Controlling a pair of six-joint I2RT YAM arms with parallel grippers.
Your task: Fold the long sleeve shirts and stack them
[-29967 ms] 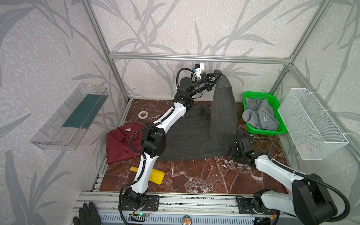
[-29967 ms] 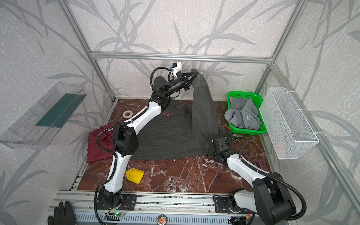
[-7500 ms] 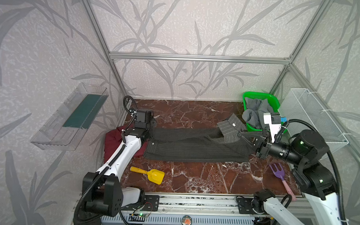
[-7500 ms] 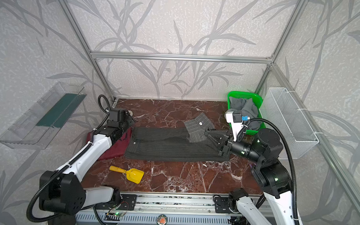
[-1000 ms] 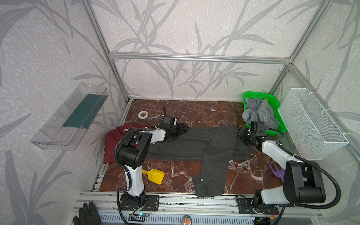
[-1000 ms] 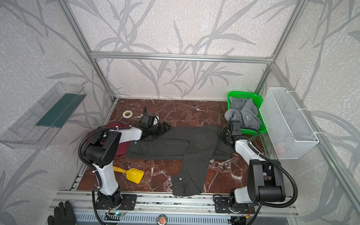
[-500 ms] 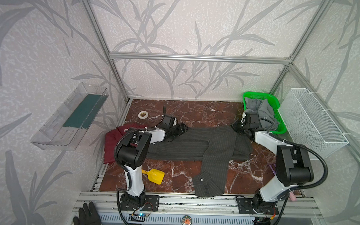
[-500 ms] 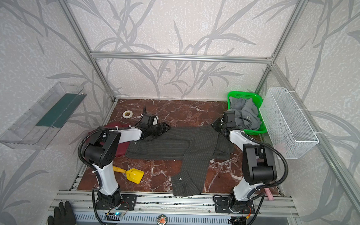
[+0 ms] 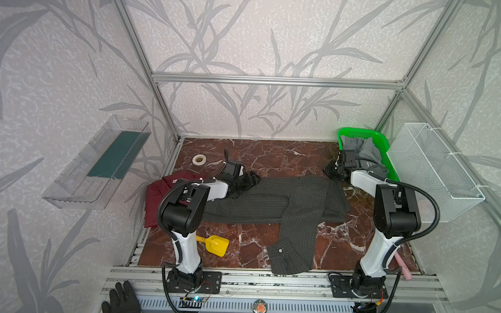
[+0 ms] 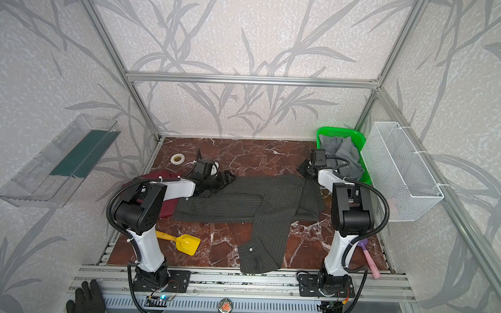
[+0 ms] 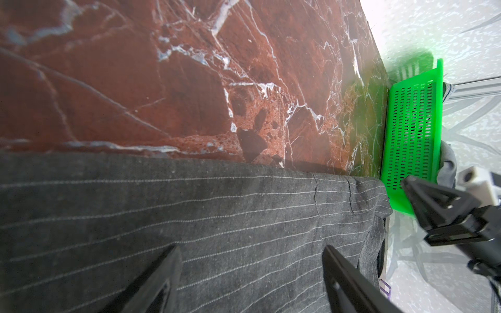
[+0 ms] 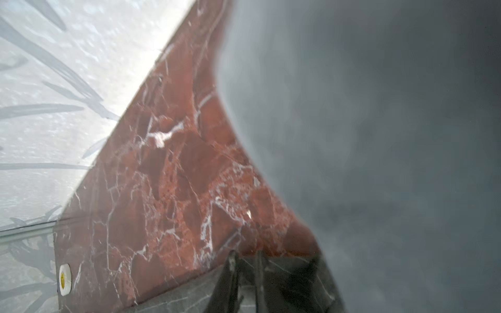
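Logged right tool [image 9: 330,172] shifted up to far corner of pinstriped shirt [image 9: 256,203], jaws drawn near together, hold on cloth not discernible; left tool [image 9: 251,181] released, spread above opposite end, shirt flat between both, sleeve trailing away, probably setting up next fold.

Pale wallpaper [image 9: 248,33] printed with grey bamboo leaves covers the back and side walls, edged by aluminium bars [image 9: 275,80]. A red marble tabletop [image 9: 272,155] with white veins fills the lower middle of the frame. At the left a clear plastic shelf [image 9: 70,185] hangs on the wall, and at the right a white wire basket [image 9: 432,169]. The light is bright and even.
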